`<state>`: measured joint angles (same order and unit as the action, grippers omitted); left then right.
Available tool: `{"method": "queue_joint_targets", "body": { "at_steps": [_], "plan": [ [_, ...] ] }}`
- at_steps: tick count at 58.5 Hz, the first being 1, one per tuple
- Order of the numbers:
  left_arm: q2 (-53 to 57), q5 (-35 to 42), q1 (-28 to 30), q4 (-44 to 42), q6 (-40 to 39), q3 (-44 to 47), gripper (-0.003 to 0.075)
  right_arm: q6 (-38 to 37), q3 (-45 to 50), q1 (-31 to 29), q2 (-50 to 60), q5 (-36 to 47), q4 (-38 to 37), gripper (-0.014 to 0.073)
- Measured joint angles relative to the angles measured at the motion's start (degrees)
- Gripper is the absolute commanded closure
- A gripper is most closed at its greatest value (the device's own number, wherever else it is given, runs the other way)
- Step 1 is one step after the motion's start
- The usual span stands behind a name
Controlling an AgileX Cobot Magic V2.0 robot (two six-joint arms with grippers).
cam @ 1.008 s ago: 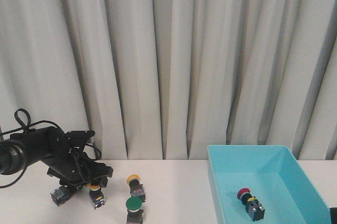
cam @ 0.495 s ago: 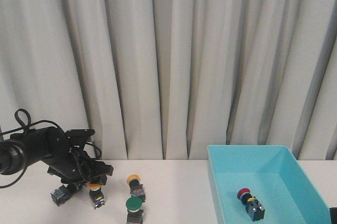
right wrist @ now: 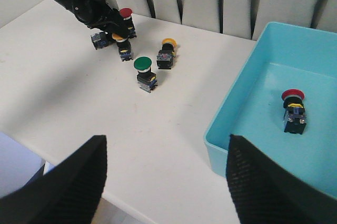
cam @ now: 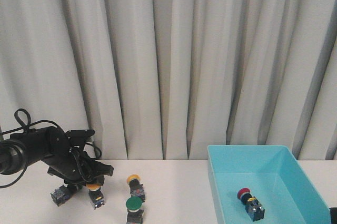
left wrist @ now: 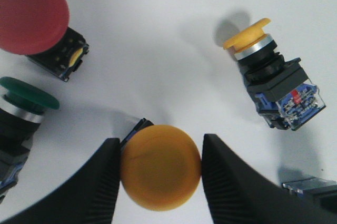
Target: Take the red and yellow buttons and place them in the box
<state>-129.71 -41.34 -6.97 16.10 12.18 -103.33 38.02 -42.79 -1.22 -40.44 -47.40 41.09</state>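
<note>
one red button (cam: 249, 203) already lies in the turquoise box (cam: 308, 190), while the left claw (left wrist: 158, 174) brackets a yellow button (left wrist: 160, 167) upright on the surface (left wrist: 158, 50), seemingly pinching its cap to lift it; the right claw (right wrist: 163, 174) hangs spread

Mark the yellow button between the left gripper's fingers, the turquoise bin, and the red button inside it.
Yellow-capped push button (left wrist: 160, 167), left wrist view, cap top.
Turquoise plastic bin (cam: 217, 182), front view, left wall.
Red-capped push button (right wrist: 293, 95), right wrist view, cap.
</note>
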Motion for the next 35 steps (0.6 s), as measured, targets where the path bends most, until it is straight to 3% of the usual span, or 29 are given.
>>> {"method": "queue_joint_targets", "body": {
  "at_steps": [11, 35],
  "plan": [
    [0.0, -1.06, 0.0, 0.0, 0.0, -0.18, 0.0728, 0.0, 0.0, 0.0, 0.0, 0.0, 0.0, 0.0127],
    [4.99, -2.92, 0.0, 0.32, 0.0, -0.18, 0.0727, 0.05, 0.0, 0.0, 0.0, 0.56, 0.05, 0.0127]
  ]
}}
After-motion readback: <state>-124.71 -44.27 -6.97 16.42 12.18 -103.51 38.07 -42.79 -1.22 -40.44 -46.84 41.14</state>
